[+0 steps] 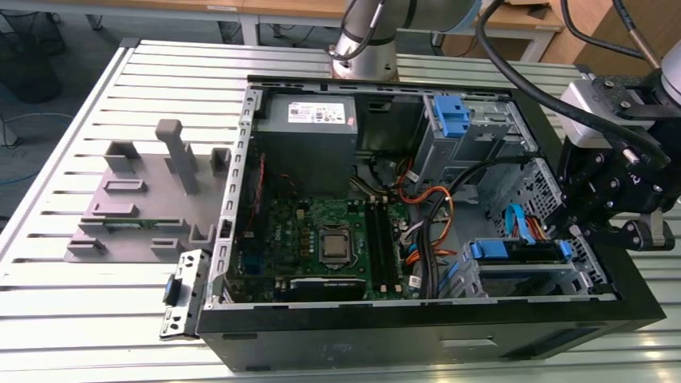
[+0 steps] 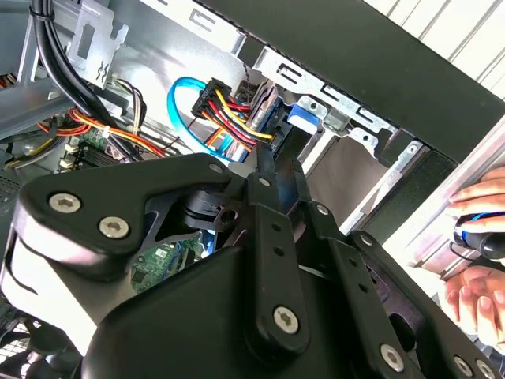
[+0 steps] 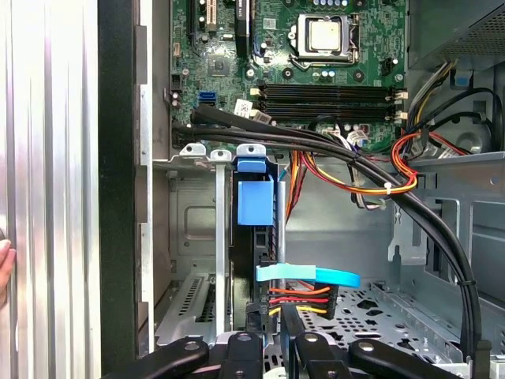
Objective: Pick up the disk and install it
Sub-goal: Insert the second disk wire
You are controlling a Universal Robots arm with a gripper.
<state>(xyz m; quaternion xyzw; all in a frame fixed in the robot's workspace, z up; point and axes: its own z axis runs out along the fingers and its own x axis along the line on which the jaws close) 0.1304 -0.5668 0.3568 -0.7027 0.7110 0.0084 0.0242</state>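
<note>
One gripper [image 1: 627,209] poised at the open computer case's [image 1: 426,315] drive-bay side, nearly closed | the disk [image 3: 254,237] seated upright in the drive cage [image 3: 201,237], cables plugged | motherboard [image 3: 316,47] beyond

One computer case [image 1: 426,323], one motherboard [image 1: 319,239], one gripper [image 1: 623,231], one disk [image 3: 254,260]
</note>
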